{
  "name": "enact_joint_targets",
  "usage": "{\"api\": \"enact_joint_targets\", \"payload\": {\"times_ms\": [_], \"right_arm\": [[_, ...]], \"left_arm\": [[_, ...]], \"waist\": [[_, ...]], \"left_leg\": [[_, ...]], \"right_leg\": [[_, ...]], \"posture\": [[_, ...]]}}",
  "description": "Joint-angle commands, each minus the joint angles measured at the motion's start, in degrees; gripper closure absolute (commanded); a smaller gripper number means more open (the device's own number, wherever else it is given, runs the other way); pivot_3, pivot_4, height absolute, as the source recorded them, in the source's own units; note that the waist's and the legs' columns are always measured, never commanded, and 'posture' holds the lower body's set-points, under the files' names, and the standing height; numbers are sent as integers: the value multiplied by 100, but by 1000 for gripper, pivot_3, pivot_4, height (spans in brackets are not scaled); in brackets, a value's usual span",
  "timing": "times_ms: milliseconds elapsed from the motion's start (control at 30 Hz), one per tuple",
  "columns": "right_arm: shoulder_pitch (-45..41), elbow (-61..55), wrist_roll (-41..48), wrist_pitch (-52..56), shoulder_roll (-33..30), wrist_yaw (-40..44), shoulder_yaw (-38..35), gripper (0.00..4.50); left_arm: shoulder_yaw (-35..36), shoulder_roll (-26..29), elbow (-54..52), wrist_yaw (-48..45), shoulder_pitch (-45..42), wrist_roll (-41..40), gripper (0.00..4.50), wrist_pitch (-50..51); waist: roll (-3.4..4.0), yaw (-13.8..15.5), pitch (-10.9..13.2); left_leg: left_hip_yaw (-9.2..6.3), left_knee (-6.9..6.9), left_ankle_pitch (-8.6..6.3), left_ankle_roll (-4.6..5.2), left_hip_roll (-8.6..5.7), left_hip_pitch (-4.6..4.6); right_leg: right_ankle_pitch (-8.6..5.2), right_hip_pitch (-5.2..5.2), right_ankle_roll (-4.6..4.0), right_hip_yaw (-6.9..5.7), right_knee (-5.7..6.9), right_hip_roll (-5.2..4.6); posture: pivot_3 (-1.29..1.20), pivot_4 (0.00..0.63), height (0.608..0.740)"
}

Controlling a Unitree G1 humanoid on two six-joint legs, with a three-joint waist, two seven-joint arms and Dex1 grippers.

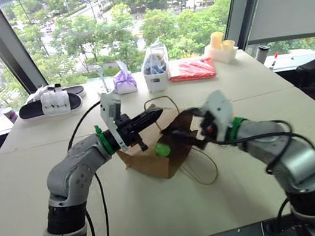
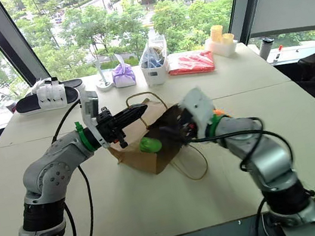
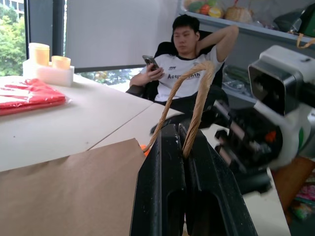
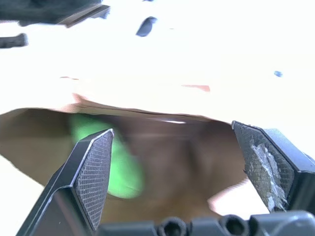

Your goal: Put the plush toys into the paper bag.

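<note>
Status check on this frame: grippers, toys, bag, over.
Left gripper shut on bag handle. Right gripper open at the paper bag mouth. Green plush toy inside; orange toy behind right gripper.

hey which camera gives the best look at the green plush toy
The right eye view: the green plush toy sits at the mouth of the paper bag, sharp and unblocked. The left eye view shows the same, clear of the right gripper. The right wrist view shows it as a green smear between open fingers. The left wrist view shows bag paper instead.

Left claw (image 3: 183, 162) clamped shut, right claw (image 4: 174, 169) spread wide, arms raised
</note>
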Motion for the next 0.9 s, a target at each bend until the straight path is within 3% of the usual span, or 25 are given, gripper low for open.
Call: {"api": "enact_joint_targets", "payload": {"times_ms": [33,133,367,533,633,800,867,900], "right_arm": [[190,928,-411,-507,-379,-233,-338,330],[176,2135,-870,-1387,-465,-284,86,330],[-642,4796,-962,-2550,435,-799,51,330],[-1064,5829,-1267,-3106,630,-1172,175,330],[-1160,6046,-1316,-3263,673,-1286,153,1195],[-1111,5830,-1326,-3237,639,-1296,132,3632],[-1043,5617,-1314,-3174,600,-1298,102,4414],[-897,5063,-1226,-3014,537,-1211,60,4486]], "left_arm": [[106,50,-87,-56,-32,-5,4500,-114],[78,68,-74,-83,-45,27,4500,-143],[94,61,-171,-27,-42,52,4500,-127],[126,88,-251,52,-15,67,4500,-120],[131,88,-257,92,-14,69,4500,-132],[131,77,-214,102,-32,83,4500,-161],[119,62,-171,95,-52,102,4500,-184],[110,50,-125,81,-78,114,4500,-201]], "waist": [[-1,7,0],[-2,-24,-1],[3,-73,2],[3,-29,1],[3,-38,1],[3,-63,1],[3,-59,1],[3,-58,1]], "left_leg": [[1,2,-1,2,-1,0],[6,1,-1,3,0,7],[20,-8,11,-19,5,9],[17,-3,14,-25,3,8],[17,-2,15,-26,2,7],[17,-3,15,-26,3,7],[17,-3,15,-25,3,8],[17,-3,15,-25,3,8]], "right_leg": [[0,3,0,0,-2,-1],[0,9,0,1,-1,-1],[0,-4,0,11,4,0],[1,-1,0,12,2,0],[1,-1,0,12,0,0],[1,-1,0,12,2,0],[1,-1,0,12,2,1],[1,-1,0,12,2,1]], "posture": [[0,150,740],[0,150,740],[0,150,740],[0,150,740],[0,150,740],[0,150,740],[0,150,740],[0,150,740]]}}
